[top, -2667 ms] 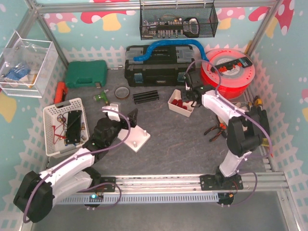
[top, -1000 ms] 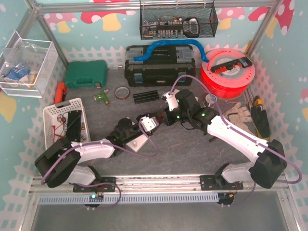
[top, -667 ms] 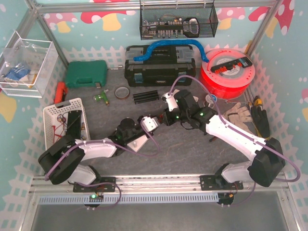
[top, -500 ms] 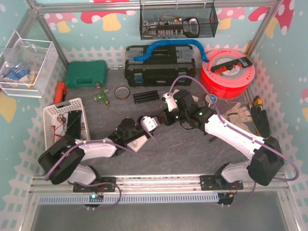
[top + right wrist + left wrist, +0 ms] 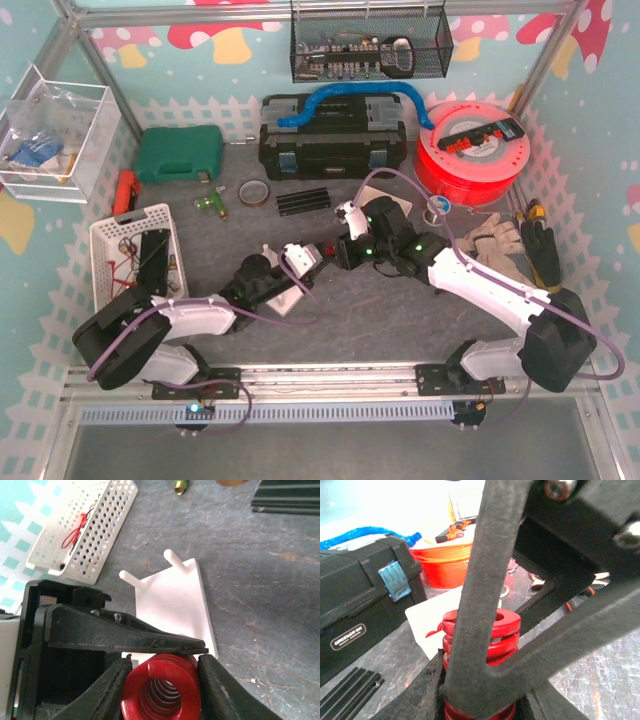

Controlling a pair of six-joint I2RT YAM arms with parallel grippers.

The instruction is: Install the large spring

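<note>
Seemingly mid-handover: left fingers (image 5: 125, 632) clench the large red coil spring (image 5: 160, 692), right fingers' (image 5: 112, 682) hold unclear; next, align it over the white plastic plate's (image 5: 172, 600) peg (image 5: 131, 577).

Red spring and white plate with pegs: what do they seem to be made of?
The red spring looks like steel wire under a glossy red coating: its flat coils catch highlights. The white plate with pegs seems matte plastic, perhaps printed: uniform dull white, no shine.

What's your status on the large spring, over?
Left gripper shut on the large spring. Right gripper flanks it, grip unclear. White peg plate close by, two pegs bare.
</note>
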